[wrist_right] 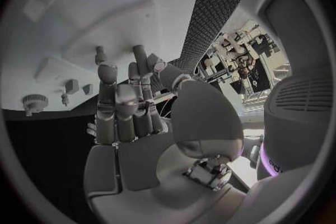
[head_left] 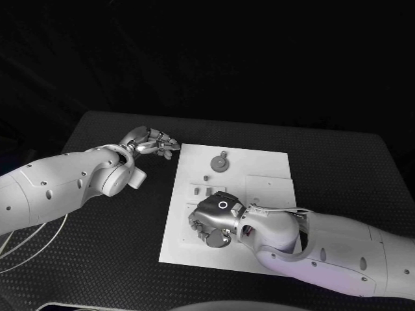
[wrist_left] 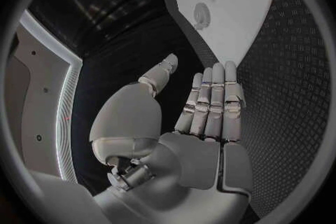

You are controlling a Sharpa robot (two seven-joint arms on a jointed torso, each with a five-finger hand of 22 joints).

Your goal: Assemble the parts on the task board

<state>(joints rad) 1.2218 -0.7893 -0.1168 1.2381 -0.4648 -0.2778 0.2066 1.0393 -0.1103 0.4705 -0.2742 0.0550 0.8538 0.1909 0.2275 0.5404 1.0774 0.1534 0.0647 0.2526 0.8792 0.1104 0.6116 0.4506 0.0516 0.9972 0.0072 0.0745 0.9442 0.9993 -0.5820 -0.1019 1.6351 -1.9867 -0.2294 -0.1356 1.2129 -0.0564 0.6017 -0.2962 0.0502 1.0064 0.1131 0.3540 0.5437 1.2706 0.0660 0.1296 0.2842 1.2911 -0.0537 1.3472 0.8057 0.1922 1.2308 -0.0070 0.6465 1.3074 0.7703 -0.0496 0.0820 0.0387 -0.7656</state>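
Note:
The white task board lies in the middle of the table. A round part sits near its far edge, with small parts below it. My left hand hovers off the board's far left corner, fingers straight and together, thumb apart, holding nothing. The left wrist view shows the board and the round part beyond the fingertips. My right hand lies palm down over the board's near left part, fingers bent toward the surface. Whether it holds anything is hidden.
A raised rectangular block stands on the board's right half. The black textured table surrounds the board. A white cable loops over the table's near left. The round part and small pieces show beside the right hand.

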